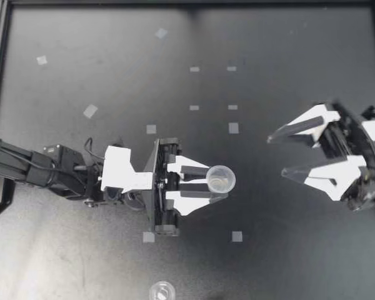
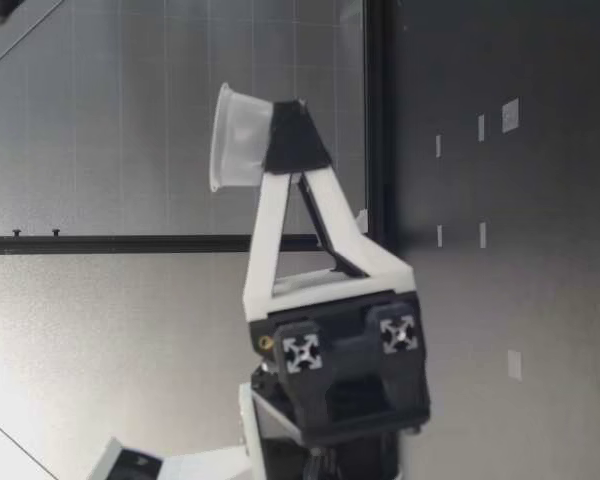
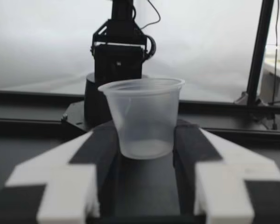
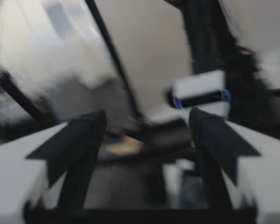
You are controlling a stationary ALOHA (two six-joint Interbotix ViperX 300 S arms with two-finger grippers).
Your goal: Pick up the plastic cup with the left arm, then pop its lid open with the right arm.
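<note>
Two grippers showed over the dark matte surface [image 1: 287, 250]. My left gripper [image 1: 207, 186], reaching in toward the middle, was clamped on a small clear plastic cup [image 1: 221, 179], with its two fingers only narrowly apart and pressing the cup from opposite sides. From the left wrist, the black pads [image 3: 100, 144] gripped the lower part of the cup [image 3: 142, 116], which stood upright with its open rim uppermost and looked empty. From table height the cup [image 2: 238, 137] sat in the fingertips of the left gripper [image 2: 295, 140], lifted well above the surface, mouth up and only slightly tilted. My right gripper [image 1: 277, 157] hung well apart from the cup at the far right side, its fingers spread wide and gripping nothing; its own wrist view was blurred but showed the same wide gap. Another small clear plastic container [image 1: 162, 291] lay on the surface at the near edge, well apart from both grippers. Small grey tape squares [image 1: 234, 127] dotted the surface around the left gripper.
</note>
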